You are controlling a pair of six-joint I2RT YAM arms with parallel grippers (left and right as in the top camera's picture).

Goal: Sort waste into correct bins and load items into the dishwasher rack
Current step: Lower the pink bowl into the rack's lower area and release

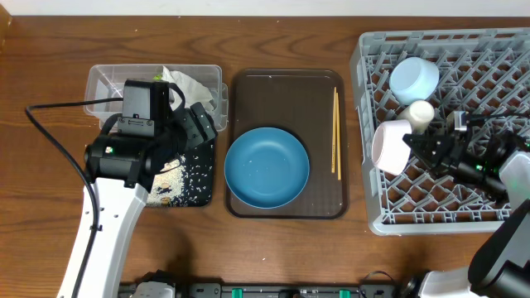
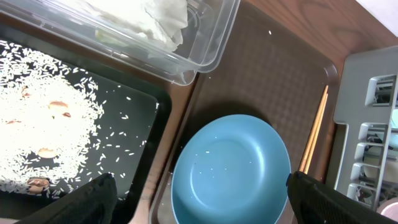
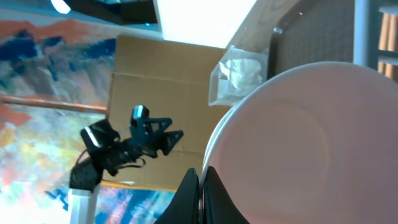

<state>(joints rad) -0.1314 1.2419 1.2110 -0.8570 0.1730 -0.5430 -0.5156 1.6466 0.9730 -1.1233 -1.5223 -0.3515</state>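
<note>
Seen from overhead, the large square grey plastic dishwasher rack [image 1: 497, 50] fills the 3 o'clock side of the wooden table [image 1: 50, 50]. The right gripper [image 3: 199, 180] is above the rack, with its fingers pinched fully together on the rim of the small pinkish-white bowl [image 1: 389, 146]. This bowl is turned on its edge near the 9 o'clock wall of the rack. The small white cup [image 1: 421, 113] is just at 1 o'clock from this bowl, and the small light-blue bowl [image 1: 414, 79] lies at 12 o'clock from the cup, both in the rack. In the middle of the table is the brown rectangular serving tray [image 1: 286, 83]; the wide blue shallow dish [image 1: 267, 167] sits on its 6 o'clock half, with a few rice grains inside. The thin wooden chopsticks [image 1: 335, 132] lie along the 3 o'clock edge of this tray. At 10 o'clock stands the clear plastic rectangular tub [image 1: 103, 83], which holds the crumpled white paper napkin [image 1: 195, 85]; a bit of the yellow-green snack wrapper [image 2: 109, 36] shows under the napkin. The shallow black rectangular tray [image 1: 186, 182] at 8 o'clock touches the tub and carries the heap of loose white rice [image 2: 43, 124]. The left gripper [image 2: 200, 198] hangs above the black tray and the dish, its fingers spread wide with nothing between them
</note>
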